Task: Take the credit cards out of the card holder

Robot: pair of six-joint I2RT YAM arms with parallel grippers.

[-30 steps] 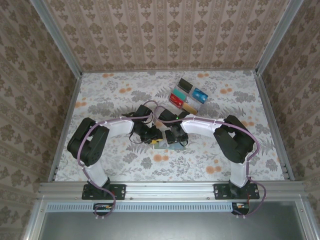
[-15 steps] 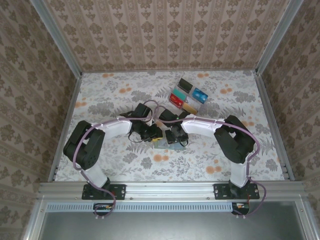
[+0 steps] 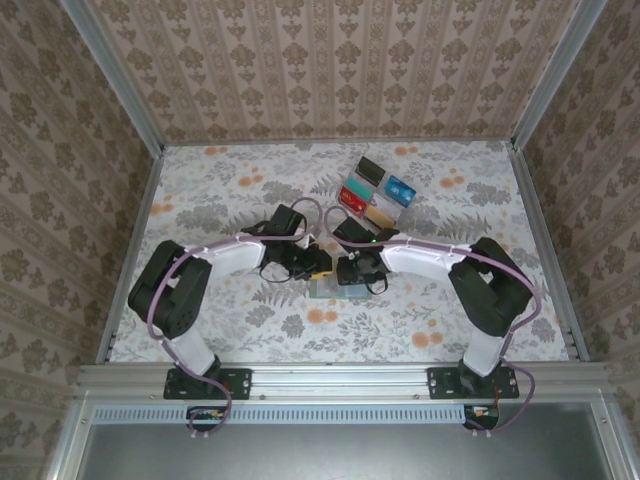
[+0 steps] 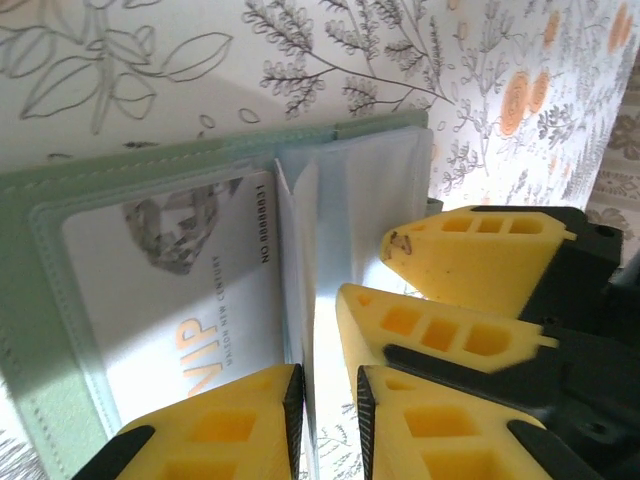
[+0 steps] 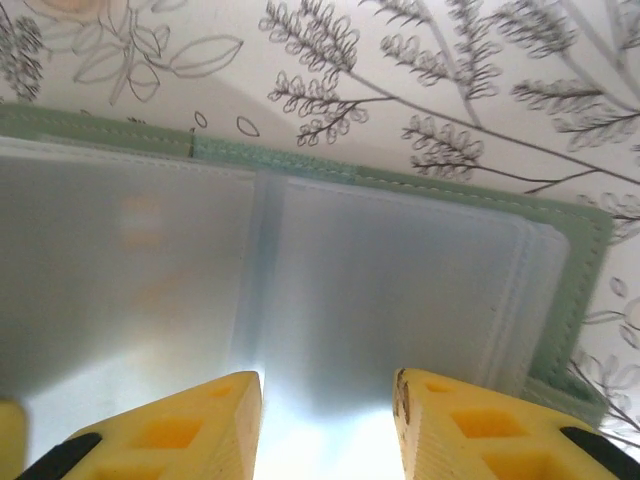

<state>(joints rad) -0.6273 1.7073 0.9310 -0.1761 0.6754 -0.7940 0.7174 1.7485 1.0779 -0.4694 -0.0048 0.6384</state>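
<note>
Card holder (image 4: 60, 200) lies unfolded, flat on the flowery table (image 3: 220, 190), mid-table btwn the two arms. Left gripper (image 4: 327, 375) has its fingers nearly together, loose around a thin pale pocket leaf that stands up from the holder's fold. Whitish VIP card (image 4: 170, 290) sits in the clear pocket of the panel beside that leaf (its print runs sideways in the left wrist view). Right gripper (image 5: 325, 385) has its fingers spread apart, tips down over the pale pockets of the other panel; whether they touch, can't tell. Loose credit cards (image 3: 375, 195), black, teal, blue, red, tan, lie in a cluster further back, right of centre, well apart from the holder.
</note>
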